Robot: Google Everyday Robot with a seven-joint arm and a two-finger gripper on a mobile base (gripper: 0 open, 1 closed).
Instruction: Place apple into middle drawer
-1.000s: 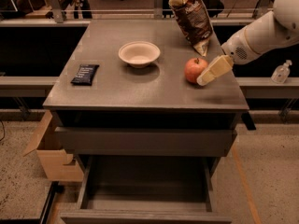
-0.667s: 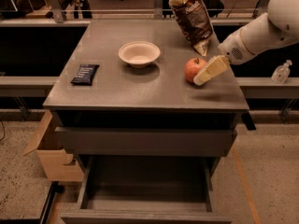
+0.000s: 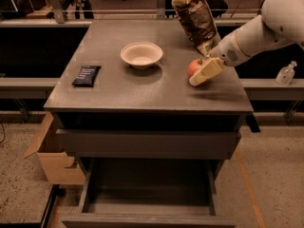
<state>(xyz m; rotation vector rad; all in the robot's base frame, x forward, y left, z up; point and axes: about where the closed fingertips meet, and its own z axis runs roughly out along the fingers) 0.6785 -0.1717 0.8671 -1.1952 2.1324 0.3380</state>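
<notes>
The claw is at the right side of the grey surface, its pale cream, blocky tip lying slantwise across the front right of the apple and hiding that part of it. The far side of the claw is behind the fruit, so I cannot tell whether it is clamped on the apple or merely against it, but the apple rests on the surface. What shows of the apple is round and red with a lighter patch. The smooth white arm comes in from the upper right and is cut off by the edge. Just behind the apple stands a crinkled, dark brown snack bag, upright and leaning a little, its top trimmed by the edge. Near the middle of the matte surface sits a pale, round, shallow bowl, and well to its left lies a flat black wrapped bar, its print too small to read. Below, under a closed drawer with a tall plain front, the middle drawer is pulled out: low side walls, smooth flat floor, dim inside, its front cut off at the bottom. A cardboard box shows partly behind the cabinet at the left, and a small clear bottle stands on a ledge at the right.
</notes>
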